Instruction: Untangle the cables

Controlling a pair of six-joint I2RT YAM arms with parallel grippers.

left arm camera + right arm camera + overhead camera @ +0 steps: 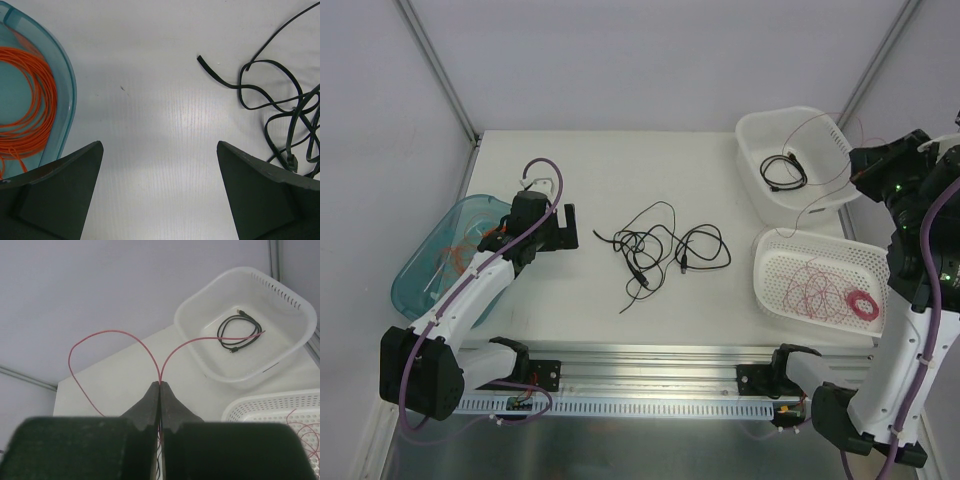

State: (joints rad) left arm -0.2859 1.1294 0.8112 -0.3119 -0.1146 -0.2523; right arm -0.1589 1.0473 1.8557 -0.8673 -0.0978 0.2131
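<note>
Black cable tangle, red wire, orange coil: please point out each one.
black cable tangle (642,243), top view, on the knot at its middle
red wire (107,331), right wrist view, on the top of its loop
orange coil (47,95), left wrist view, on its right arc

Cables (660,250) centre, tub (408,283) left, baskets (817,240) right
</note>
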